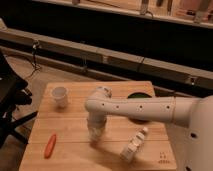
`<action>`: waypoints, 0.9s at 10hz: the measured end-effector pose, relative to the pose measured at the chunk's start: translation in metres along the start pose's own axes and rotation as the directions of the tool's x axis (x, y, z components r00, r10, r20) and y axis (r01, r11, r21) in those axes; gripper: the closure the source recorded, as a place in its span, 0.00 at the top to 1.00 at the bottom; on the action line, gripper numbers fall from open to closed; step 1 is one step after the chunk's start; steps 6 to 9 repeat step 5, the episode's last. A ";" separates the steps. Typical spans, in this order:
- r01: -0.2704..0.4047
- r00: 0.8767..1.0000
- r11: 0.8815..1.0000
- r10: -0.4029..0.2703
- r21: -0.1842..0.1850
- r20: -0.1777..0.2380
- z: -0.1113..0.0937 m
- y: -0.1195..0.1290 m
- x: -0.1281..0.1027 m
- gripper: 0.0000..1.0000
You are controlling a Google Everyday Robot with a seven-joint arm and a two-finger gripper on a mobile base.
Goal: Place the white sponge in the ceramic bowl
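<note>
My gripper points down at the wooden table, left of its middle, at the end of the white arm that reaches in from the right. I cannot make out the white sponge as a separate thing; a pale patch sits right at the gripper's tip and I cannot tell what it is. The green ceramic bowl stands at the back right of the table, its front part hidden behind the arm. The gripper is well to the left of the bowl and nearer to me.
A white cup stands at the back left. An orange carrot lies near the front left edge. A pale bottle lies on its side at the front right. A dark chair stands left of the table.
</note>
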 end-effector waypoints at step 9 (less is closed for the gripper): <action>-0.013 1.000 0.999 0.013 0.041 0.001 -0.019 0.011 0.020 0.14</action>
